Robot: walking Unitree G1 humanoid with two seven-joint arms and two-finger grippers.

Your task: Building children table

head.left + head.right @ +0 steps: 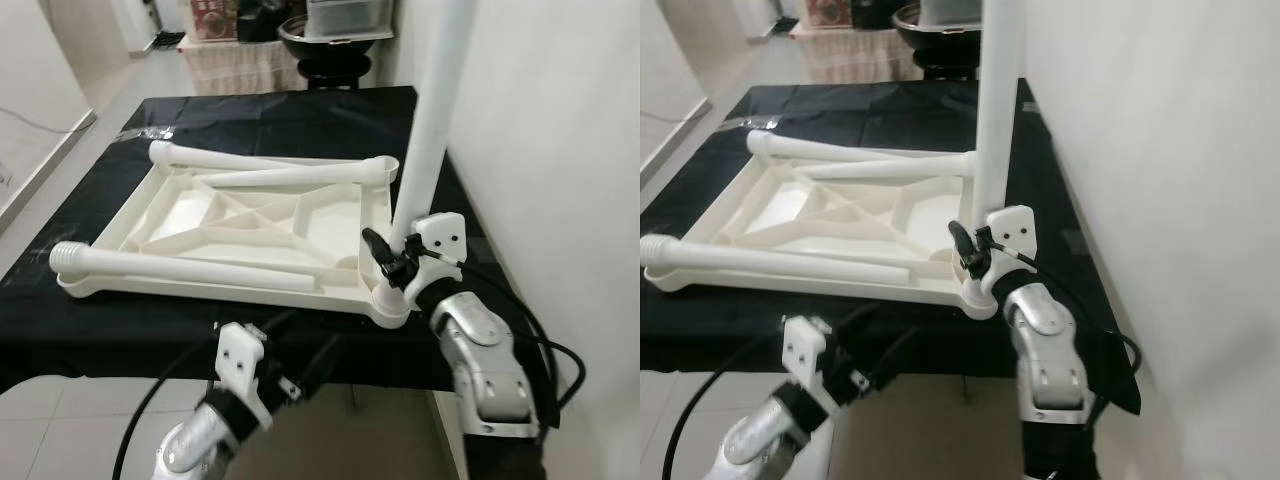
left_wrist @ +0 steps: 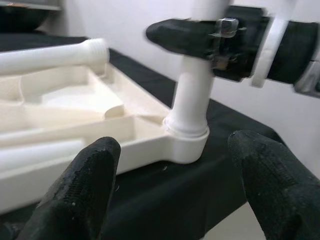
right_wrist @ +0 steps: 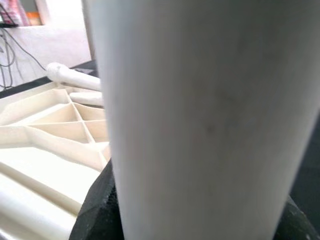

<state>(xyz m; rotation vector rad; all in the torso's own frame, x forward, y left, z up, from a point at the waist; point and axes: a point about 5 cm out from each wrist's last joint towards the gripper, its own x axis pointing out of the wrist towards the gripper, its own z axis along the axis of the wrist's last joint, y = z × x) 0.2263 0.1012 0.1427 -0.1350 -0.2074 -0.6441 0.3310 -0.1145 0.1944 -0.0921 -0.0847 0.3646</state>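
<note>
Upturned cream table panel (image 1: pixel 240 225) lies ribbed side up on the black-covered tabletop (image 1: pixel 300 115), its near edge close to the tabletop's front edge. One white upright leg (image 1: pixel 430 130) stands in the panel's near right corner socket, just beside the white wall (image 1: pixel 560 150); little room on that side. Right gripper (image 1: pixel 395 258) has its fingers closed around this leg low down. Three loose legs (image 1: pixel 190 268) lie across the panel. Left gripper (image 2: pixel 175 185) hovers above the tabletop near the front edge, fingers spread wide, holding nothing.
</note>
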